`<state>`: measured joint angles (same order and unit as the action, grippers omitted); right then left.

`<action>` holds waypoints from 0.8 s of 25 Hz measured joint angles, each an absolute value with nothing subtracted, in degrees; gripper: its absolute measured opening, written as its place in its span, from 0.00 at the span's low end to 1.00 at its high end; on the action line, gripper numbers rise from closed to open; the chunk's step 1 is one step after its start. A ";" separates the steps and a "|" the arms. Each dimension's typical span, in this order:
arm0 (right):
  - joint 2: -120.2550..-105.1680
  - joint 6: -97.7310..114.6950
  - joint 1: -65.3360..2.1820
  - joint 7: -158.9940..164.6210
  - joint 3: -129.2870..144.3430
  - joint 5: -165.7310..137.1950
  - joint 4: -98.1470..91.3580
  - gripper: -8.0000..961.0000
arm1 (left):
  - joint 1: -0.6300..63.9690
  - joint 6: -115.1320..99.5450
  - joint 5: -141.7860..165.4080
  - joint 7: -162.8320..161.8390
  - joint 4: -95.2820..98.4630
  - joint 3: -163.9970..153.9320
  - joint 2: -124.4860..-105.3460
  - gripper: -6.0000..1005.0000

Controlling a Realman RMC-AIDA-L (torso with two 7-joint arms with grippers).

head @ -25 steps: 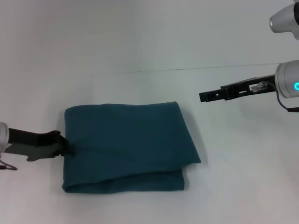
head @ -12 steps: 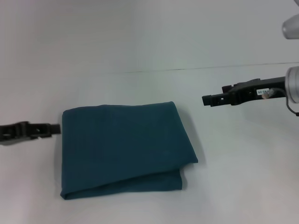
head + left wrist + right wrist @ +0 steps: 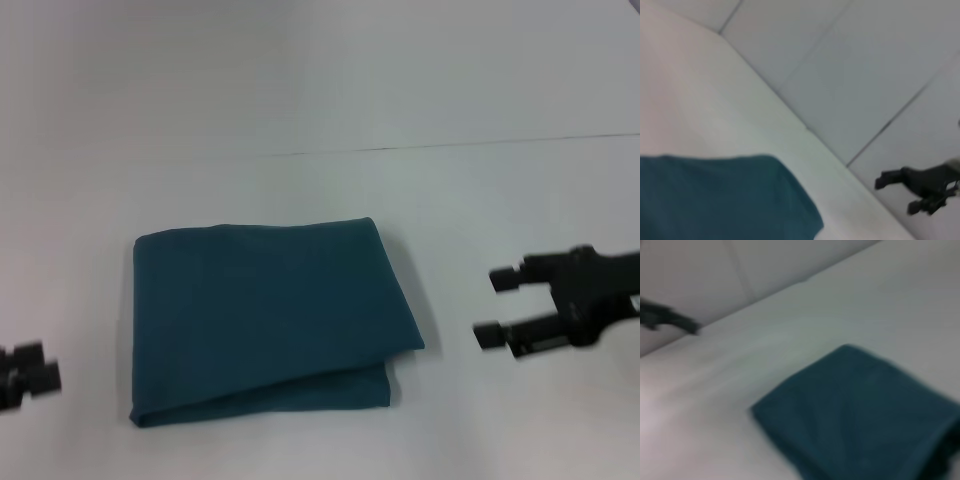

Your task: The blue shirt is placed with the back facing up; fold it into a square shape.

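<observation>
**Trainee:** Blue shirt (image 3: 265, 315) is lying folded near the middle of the table (image 3: 300, 100), yes? It is looking almost square to me.

**Operator:** Yes, I am seeing it as a compact rectangle, several layers. On the near side a lower layer is showing under the top one, toward the right corner, so the stack is not fully even. I am judging the folding as nearly finished.

**Trainee:** What are the claws doing?

**Operator:** Right gripper (image 3: 492, 306) is hanging to the right of the shirt, well apart from it, fingers spread and gripping nothing. Left gripper (image 3: 30, 378) is at the left edge of my head view, apart from the shirt's left edge; whether it is open I cannot tell, but no fabric is in it.

**Trainee:** How to do this step well?

**Operator:** I am thinking the safe thing is to draw both arms outward and high, so no finger is catching an edge and pulling the layers apart. If I am tidying, I would press only the near right corner, lightly.

**Trainee:** Room enough?

**Operator:** Plenty. Bare table is lying on all sides of the shirt, and the far edge of the table is well behind it.
</observation>
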<state>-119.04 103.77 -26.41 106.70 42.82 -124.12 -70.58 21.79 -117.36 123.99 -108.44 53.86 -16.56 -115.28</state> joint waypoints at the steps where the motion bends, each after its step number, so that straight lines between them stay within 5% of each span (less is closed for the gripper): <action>1: -119.19 105.51 -25.91 106.02 42.08 -124.10 -70.70 0.94 | 20.94 -117.34 124.12 -107.95 54.34 -17.18 -115.58 0.76; 10: -119.50 108.76 -23.45 104.57 40.77 -123.21 -70.14 0.96 | 18.30 -117.22 126.25 -103.58 54.49 -18.71 -116.58 0.93; 20: -119.99 109.13 -23.25 103.12 40.99 -122.22 -69.91 0.96 | 18.78 -116.72 126.29 -102.50 53.97 -18.95 -116.71 0.96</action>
<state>-119.99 109.13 -23.25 103.12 40.99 -122.22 -69.91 18.78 -116.72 126.29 -102.50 53.97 -18.95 -116.71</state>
